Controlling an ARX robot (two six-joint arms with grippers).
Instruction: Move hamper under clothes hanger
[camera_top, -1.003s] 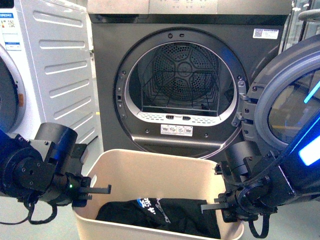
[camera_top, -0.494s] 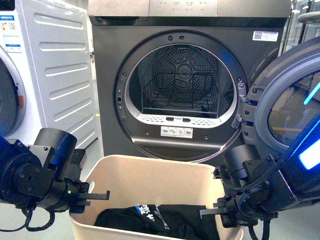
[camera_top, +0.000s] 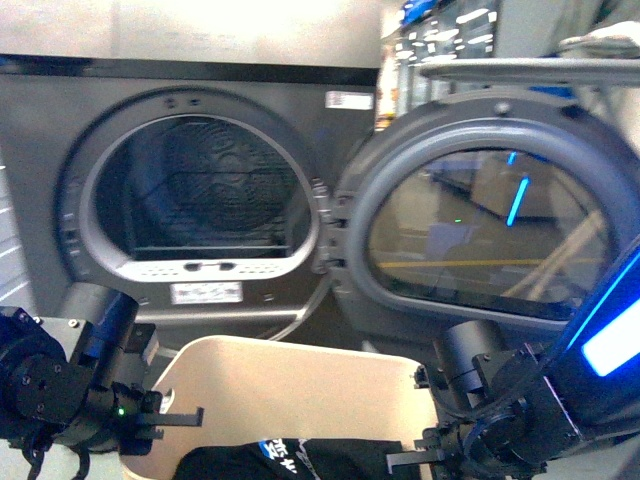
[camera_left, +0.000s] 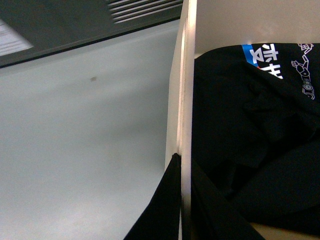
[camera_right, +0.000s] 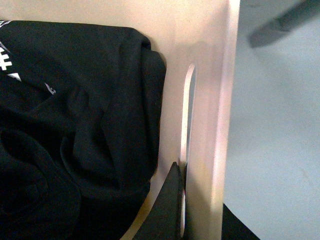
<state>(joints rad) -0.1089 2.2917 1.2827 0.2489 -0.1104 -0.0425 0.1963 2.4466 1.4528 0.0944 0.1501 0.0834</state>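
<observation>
A dark-grey dryer (camera_top: 40, 130) fills the upper left of the front view, its round door (camera_top: 490, 230) swung open across the right half. The hamper (camera_top: 290, 385), a beige plastic tub, is held up at bottom centre between the two grippers, just in front of the machine. The clothes hanger cannot be made out with certainty in any view. A black garment (camera_top: 320, 462) with blue-and-white print lies crumpled in the tub. The left hand (camera_top: 175, 420) pinches the tub's left wall near the rim, one finger inside and one outside. The right hand (camera_top: 405, 460) clamps the opposite wall beside a handle slot (camera_right: 189, 115). The tub looks stiff and light, its load soft and unlikely to shift much. Its smooth, thin walls could slip or flex in a pinch. The two end walls by the slots seem the soundest hold, carried level from both sides.
</observation>
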